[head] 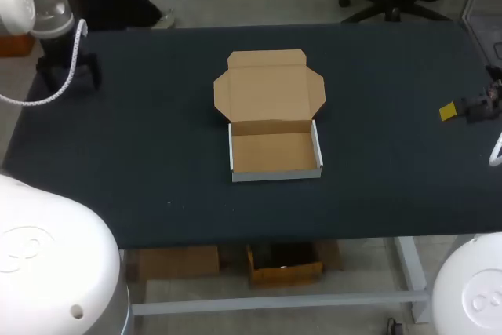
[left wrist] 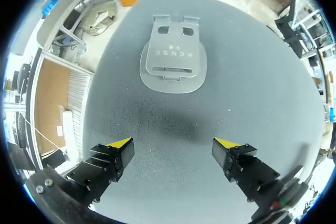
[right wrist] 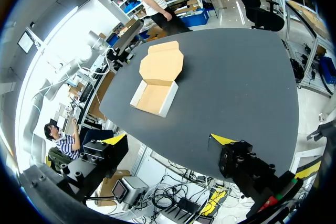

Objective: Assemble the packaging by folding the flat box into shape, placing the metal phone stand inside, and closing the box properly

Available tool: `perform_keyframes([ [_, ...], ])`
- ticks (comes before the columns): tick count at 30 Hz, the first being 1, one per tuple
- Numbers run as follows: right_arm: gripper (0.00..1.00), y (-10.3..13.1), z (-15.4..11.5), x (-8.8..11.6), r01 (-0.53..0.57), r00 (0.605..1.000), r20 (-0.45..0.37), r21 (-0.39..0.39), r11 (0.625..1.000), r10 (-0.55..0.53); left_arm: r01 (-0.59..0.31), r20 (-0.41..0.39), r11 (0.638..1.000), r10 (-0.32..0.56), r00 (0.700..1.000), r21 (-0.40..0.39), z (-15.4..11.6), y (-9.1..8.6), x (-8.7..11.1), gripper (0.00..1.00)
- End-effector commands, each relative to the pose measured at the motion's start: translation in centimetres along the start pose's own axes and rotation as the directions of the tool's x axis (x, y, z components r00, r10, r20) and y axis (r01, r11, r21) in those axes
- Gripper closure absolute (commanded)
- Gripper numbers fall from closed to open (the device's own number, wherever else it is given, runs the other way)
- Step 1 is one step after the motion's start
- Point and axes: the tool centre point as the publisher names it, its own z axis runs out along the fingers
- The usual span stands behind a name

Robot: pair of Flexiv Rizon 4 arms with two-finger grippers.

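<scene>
The cardboard box [head: 271,119] stands in the middle of the table, folded into a shallow tray with white walls. Its lid lies flat and open behind it. The grey metal phone stand [left wrist: 173,59] lies flat on the table, just ahead of my left gripper [left wrist: 173,145]. That gripper hangs open above the table with nothing between its fingers. In the head view the left gripper [head: 69,71] is at the far left of the table and hides the stand. My right gripper [right wrist: 168,140] is open and empty at the table's right edge [head: 459,109], far from the box [right wrist: 157,80].
The dark table [head: 392,154] carries only the box and the stand. A white cable [head: 47,96] hangs in a loop from my left arm over the table's far left corner.
</scene>
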Motion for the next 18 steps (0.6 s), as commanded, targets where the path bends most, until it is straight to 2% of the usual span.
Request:
perform_keyframes([
  [1, 0.0, -0.02, -0.19, 0.04, 0.0, 1.0, -0.003, 0.002, 1.0, 0.0, -0.009, 0.001, 1.0, 0.009, 1.0, -0.006, 0.21, -0.45, -0.19, 0.0],
  [18, 0.0, -0.02, -0.19, 0.04, 0.0, 1.0, -0.003, 0.002, 1.0, 0.0, -0.085, -0.001, 0.996, 0.085, 0.996, 0.014, 0.65, -1.4, -0.82, 0.0],
])
